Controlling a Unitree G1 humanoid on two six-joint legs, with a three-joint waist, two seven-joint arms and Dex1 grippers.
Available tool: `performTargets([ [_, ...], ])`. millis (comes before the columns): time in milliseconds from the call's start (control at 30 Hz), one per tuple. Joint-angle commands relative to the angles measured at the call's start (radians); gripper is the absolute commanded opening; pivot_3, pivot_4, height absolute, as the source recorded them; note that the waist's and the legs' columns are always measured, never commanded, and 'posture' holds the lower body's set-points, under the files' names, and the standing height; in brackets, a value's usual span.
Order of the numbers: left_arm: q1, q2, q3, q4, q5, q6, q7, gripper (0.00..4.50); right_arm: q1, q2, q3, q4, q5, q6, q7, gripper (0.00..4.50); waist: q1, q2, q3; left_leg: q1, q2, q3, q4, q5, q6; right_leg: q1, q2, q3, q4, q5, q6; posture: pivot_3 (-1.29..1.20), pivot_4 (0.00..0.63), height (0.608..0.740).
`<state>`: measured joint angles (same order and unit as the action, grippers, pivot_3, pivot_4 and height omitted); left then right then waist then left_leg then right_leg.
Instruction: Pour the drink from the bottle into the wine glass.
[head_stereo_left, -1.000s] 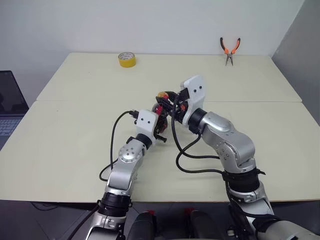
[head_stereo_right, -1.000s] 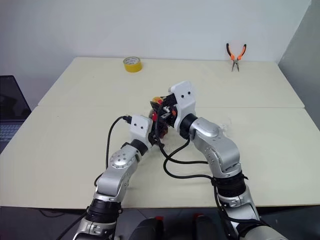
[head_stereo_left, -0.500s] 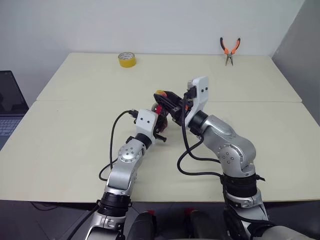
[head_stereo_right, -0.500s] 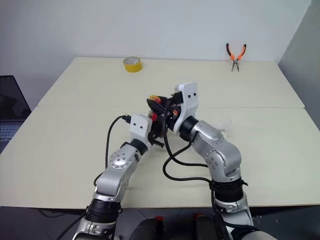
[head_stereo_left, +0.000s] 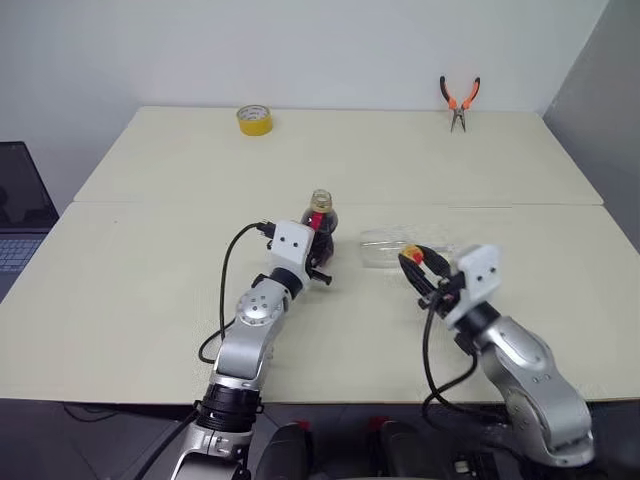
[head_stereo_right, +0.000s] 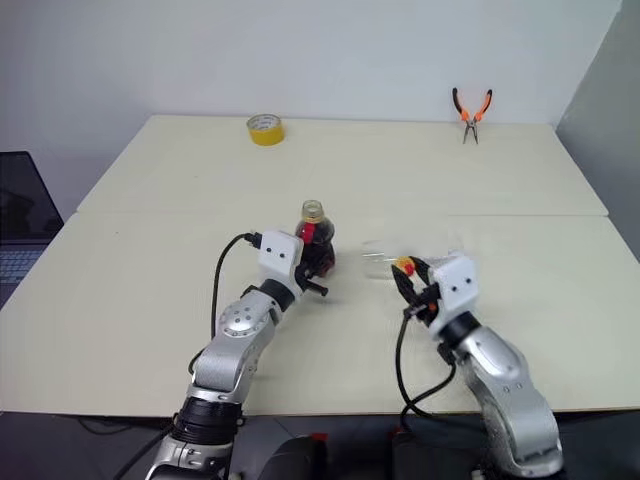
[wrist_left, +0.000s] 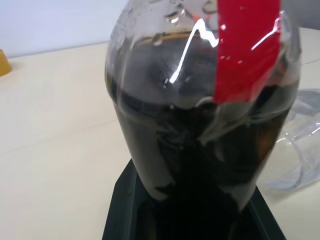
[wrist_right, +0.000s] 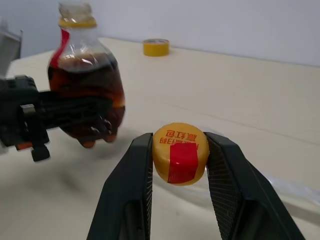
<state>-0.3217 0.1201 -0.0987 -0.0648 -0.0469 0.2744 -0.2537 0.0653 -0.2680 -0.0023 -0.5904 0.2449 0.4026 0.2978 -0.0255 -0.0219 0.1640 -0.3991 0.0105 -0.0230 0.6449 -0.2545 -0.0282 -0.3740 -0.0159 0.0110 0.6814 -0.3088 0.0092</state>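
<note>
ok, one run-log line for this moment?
left tool: shut on bottle, upright, uncapped | right tool: shut on yellow cap | wine glass: lying on table, nothing poured

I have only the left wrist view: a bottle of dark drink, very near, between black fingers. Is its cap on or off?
Observer: Off. The bottle stands upright with its neck open, held in the left gripper.
Operator: Where is the cap?
Observer: The yellow cap is pinched in the right gripper, apart from the bottle.
Operator: And the wine glass, is it standing?
Observer: No. The wine glass seems to lie on its side on the table, just beyond the right gripper.
</note>
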Motion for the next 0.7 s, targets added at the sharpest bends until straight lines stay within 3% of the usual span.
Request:
performTargets([
  [33,-0.032,0.0,0.014,-0.015,-0.007,-0.041,-0.002,0.63,0.061,-0.009,-0.127,0.102,-0.016,-0.074,-0.033,1.22,0.002,0.0,0.0,0.0,0.0,0.0,0.0,0.0,0.0,0.0,0.0,0.0,0.0,0.0,0.0,0.0,0.15,0.74],
  [333,-0.041,0.001,0.017,-0.005,-0.005,-0.048,-0.001,0.63,0.078,-0.009,-0.181,0.276,-0.009,-0.102,-0.019,1.22,0.0,0.0,0.0,0.0,0.0,0.001,0.0,0.0,0.0,0.0,0.0,0.002,0.0,0.0,0.0,0.0,0.15,0.74],
  [633,-0.033,0.003,0.019,-0.014,-0.003,-0.05,0.008,0.63,0.12,-0.039,-0.173,0.274,0.057,-0.006,0.061,4.21,0.004,0.0,0.0,0.0,0.0,0.001,0.001,0.0,0.0,0.0,0.0,0.001,0.0,0.0,0.0,0.0,0.15,0.74],
  [700,-0.034,0.001,0.021,-0.013,-0.002,-0.051,0.012,0.63,0.157,-0.07,-0.156,0.258,0.046,0.003,0.091,4.5,0.006,0.0,0.0,0.0,0.0,0.001,0.001,0.0,0.0,0.001,0.0,0.001,0.0,0.0,0.0,0.0,0.15,0.74],
])
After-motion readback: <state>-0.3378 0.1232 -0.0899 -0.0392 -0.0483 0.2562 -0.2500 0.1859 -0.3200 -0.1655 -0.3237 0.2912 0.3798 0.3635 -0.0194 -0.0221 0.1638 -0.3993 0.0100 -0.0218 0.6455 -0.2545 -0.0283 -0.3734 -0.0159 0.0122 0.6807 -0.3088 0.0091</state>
